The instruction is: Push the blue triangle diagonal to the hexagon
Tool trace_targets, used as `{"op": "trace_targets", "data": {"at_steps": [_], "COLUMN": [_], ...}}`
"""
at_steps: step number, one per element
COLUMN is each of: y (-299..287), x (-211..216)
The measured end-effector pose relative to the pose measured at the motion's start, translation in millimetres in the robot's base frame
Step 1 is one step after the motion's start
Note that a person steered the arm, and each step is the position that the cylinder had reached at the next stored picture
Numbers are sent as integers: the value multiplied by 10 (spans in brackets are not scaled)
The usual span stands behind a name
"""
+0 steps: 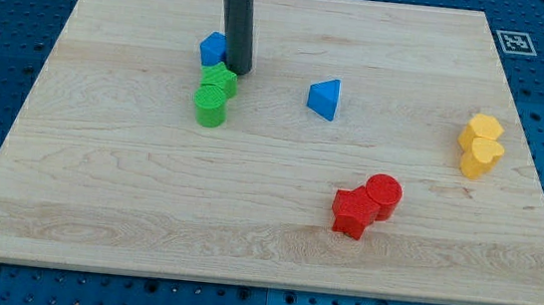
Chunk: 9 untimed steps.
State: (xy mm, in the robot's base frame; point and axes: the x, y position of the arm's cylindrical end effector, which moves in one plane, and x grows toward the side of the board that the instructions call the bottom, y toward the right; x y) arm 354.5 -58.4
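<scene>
The blue triangle (324, 98) lies on the wooden board, right of centre toward the view's top. The yellow hexagon (481, 129) sits at the view's right, touching a yellow heart-like block (481, 158) below it. My tip (236, 70) is well to the left of the blue triangle. It stands just right of a blue block (212, 48) and at the top right of a green block (221, 80).
A green cylinder (210, 107) touches the green block from below. A red cylinder (383, 194) and a red star-like block (352, 213) sit together at the lower right. A marker tag (513, 42) is off the board's top right corner.
</scene>
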Motion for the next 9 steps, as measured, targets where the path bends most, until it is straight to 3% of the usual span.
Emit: {"op": "trace_targets", "data": {"at_steps": [3,5,6,9], "y": [701,1264,1280,1162], "x": [724,836,739,-172]}}
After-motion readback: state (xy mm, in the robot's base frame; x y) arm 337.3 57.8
